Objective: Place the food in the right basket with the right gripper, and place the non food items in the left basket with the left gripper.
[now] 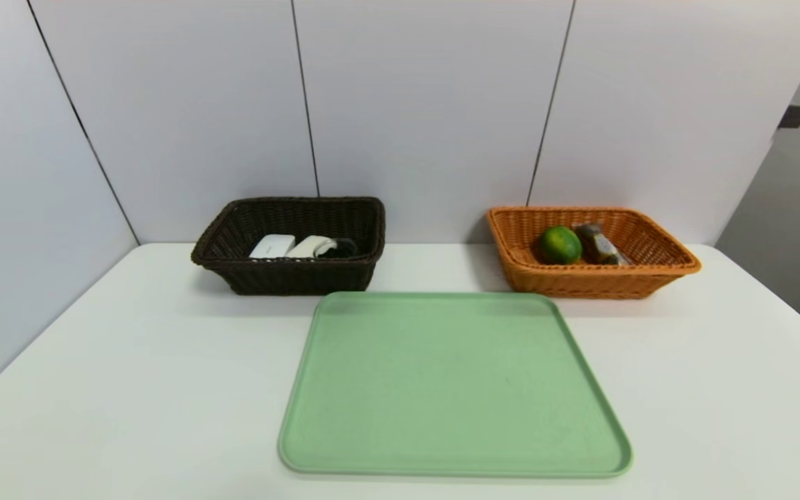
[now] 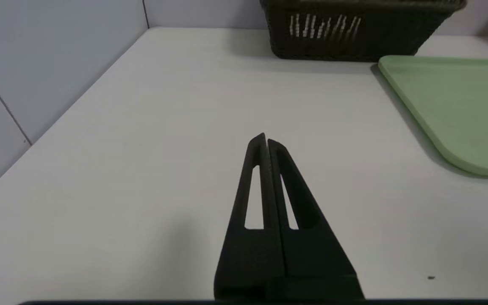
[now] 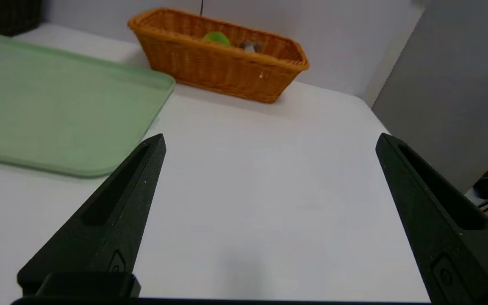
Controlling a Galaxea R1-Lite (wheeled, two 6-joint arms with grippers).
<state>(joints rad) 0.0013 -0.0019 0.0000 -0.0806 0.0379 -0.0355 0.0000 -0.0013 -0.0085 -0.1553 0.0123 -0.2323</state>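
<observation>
Head view showed a white table [image 1: 129, 389] with a green tray [image 1: 452, 389] lying bare at its near centre. At the far left stood the dark brown basket [image 1: 292, 278], holding a flat white case [image 1: 272, 246], a white bar [image 1: 308, 245] just right of it, and a dark-handled cup [image 1: 339, 248] further right, partly hidden by the rim. At the far right stood the orange basket [image 1: 598, 281], holding the green lime [image 1: 560, 244] with the foil-wrapped chocolate pack [image 1: 598, 244] just to its right. Neither arm appeared in this view.

Left wrist view showed the left gripper [image 2: 266, 142] above bare table, well short of the dark brown basket [image 2: 354, 38], its fingers pressed together and holding nothing. The tray's corner [image 2: 460, 110] lay to one side.

Right wrist view showed the right gripper [image 3: 269, 142] above bare table, its fingers [image 3: 117, 212] spread wide with nothing between them. Beyond it stood the orange basket [image 3: 223, 67], the lime [image 3: 216, 38] showing over the rim, and the tray [image 3: 57, 110] lay alongside.
</observation>
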